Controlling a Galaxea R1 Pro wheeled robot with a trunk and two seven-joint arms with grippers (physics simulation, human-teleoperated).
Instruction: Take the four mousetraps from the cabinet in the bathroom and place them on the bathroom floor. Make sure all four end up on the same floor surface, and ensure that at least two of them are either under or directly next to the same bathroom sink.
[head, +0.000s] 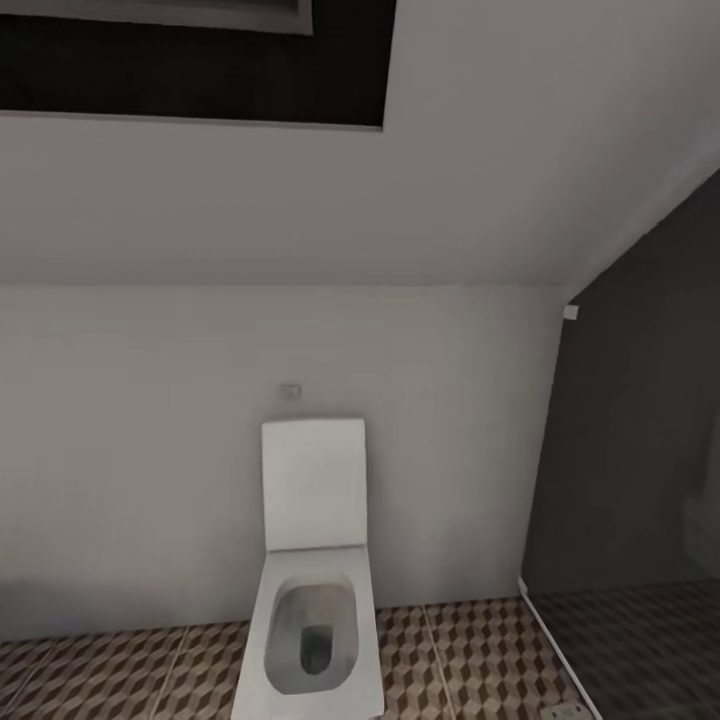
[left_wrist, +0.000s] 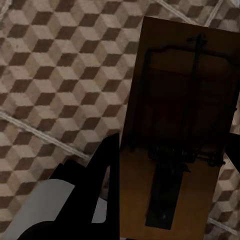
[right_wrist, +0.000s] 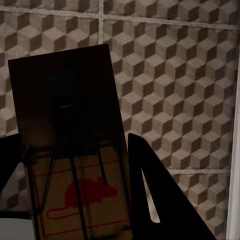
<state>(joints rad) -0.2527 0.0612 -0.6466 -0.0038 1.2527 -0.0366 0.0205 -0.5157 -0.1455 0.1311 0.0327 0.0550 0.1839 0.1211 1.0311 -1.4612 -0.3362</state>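
In the left wrist view a brown wooden mousetrap (left_wrist: 175, 130) with dark wire parts sits between the dark fingers (left_wrist: 102, 185) of my left gripper (left_wrist: 170, 165), which is shut on it above the cube-patterned bathroom floor (left_wrist: 60, 75). The right wrist view has a second mousetrap (right_wrist: 70, 140), printed with a red mouse. My right gripper (right_wrist: 75, 185) is shut on it, one finger (right_wrist: 160, 200) on each side, over the same tiles (right_wrist: 175, 75). The cabinet, the sink and the other mousetraps are out of view.
A white toilet (head: 312, 600) with its lid up stands against the pale wall straight ahead, on the patterned tiles (head: 460, 650). A dark grey panel (head: 640, 420) rises at the right behind a white floor strip (head: 555, 640). A small white plate (head: 290, 391) sits on the wall.
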